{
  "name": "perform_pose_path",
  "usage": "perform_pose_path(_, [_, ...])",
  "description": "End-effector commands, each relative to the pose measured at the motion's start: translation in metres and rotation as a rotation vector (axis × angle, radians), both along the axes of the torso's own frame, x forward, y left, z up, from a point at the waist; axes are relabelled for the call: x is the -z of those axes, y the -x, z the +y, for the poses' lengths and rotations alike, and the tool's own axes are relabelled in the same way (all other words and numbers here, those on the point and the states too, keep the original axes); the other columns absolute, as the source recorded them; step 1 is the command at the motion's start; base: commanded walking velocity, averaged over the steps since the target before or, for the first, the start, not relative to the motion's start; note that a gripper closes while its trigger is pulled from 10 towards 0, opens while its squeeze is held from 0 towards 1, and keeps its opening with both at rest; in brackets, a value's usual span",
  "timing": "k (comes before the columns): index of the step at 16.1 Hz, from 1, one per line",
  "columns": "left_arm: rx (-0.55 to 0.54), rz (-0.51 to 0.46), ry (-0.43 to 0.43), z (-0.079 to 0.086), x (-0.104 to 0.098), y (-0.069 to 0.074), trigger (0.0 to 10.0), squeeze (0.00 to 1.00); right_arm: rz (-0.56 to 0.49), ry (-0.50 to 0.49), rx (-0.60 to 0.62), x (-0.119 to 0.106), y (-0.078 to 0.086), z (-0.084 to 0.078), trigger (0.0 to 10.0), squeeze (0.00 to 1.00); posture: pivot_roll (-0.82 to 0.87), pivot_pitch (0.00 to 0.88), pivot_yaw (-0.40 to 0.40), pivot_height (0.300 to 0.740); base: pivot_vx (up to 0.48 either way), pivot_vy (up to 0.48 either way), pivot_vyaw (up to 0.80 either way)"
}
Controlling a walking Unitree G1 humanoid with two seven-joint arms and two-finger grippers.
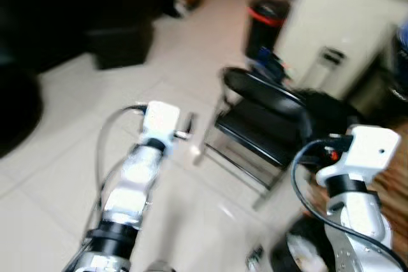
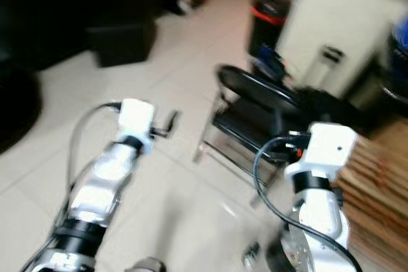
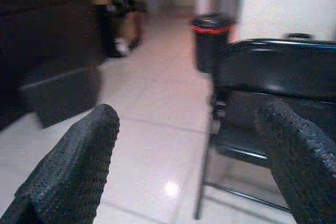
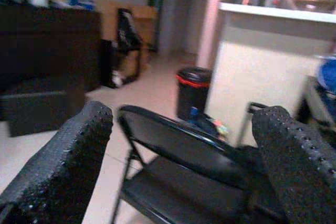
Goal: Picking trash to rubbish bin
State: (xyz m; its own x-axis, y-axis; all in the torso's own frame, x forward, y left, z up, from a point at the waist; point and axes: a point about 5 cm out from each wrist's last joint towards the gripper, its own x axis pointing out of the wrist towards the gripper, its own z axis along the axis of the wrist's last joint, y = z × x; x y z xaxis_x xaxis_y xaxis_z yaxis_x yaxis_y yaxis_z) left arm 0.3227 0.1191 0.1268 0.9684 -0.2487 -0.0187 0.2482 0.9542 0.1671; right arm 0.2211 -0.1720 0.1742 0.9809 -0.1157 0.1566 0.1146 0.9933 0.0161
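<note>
A: Where is the rubbish bin [image 1: 266,25]?
B: It stands upright on the pale tiled floor [image 1: 76,138], its long axis vertical and its mouth pointing up, beyond the black folding chair [image 1: 264,122] and just beside the cream wall of the bench [image 1: 335,27]. It is a dark cylinder with a red band under the rim.

A: And the chair?
B: Glossy black seat and curved backrest on thin metal legs. In the head views its back is toward the bin.

A: What about the left tool [image 3: 184,166]?
B: Both fingers, black and pebbled with tiny bumps, stand spread wide with nothing between them; the left wrist view looks past them at the floor, the chair and the bin.

A: The right tool [image 4: 184,156]?
B: Spread as well, empty, same knobbly rubber fingers, aimed over the chair's backrest toward the bin.

A: Does any view add something?
B: The right wrist view shows jars on the bench top and something small and colourful on the floor at the bin's foot, too blurred to name. The left wrist view shows cardboard and a black bag [image 3: 113,11] far back. The head views show both silver arms with white wrist housings and a dark low box [image 1: 121,46] on the floor.
</note>
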Motion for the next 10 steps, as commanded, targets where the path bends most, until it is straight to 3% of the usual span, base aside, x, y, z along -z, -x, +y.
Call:
perform_pose_path(1, [0.027,0.013,0.007,-0.01,0.001,0.0,10.0,0.0,0.006,0.006,0.019,0.0,0.001,-0.006,10.0,0.0,0.19,0.08,-0.103,0.74,0.0,0.0,0.8])
perform_pose_path(4, [0.025,0.023,0.005,-0.009,0.003,0.0,10.0,0.0,0.014,0.001,0.006,0.002,0.0,-0.003,10.0,0.0,0.19,0.078,-0.1,0.74,0.0,0.0,0.8])
perform_pose_path(6, [-0.009,-0.033,-0.007,-0.001,0.002,-0.001,10.0,0.0,0.01,-0.012,0.007,0.002,-0.002,-0.003,10.0,0.0,0.19,0.073,-0.098,0.74,0.0,0.0,0.75])
perform_pose_path(8, [-0.081,-0.052,-0.079,0.017,0.018,0.0,10.0,0.0,0.019,-0.024,-0.014,0.008,-0.006,-0.001,10.0,0.0,0.2,0.066,-0.098,0.74,0.0,0.0,0.0])
perform_pose_path(10, [-0.098,-0.069,-0.133,0.022,0.028,0.005,10.0,0.0,0.022,0.024,-0.114,0.009,-0.015,0.006,10.0,0.0,0.22,0.068,-0.129,0.74,0.0,0.0,0.0])
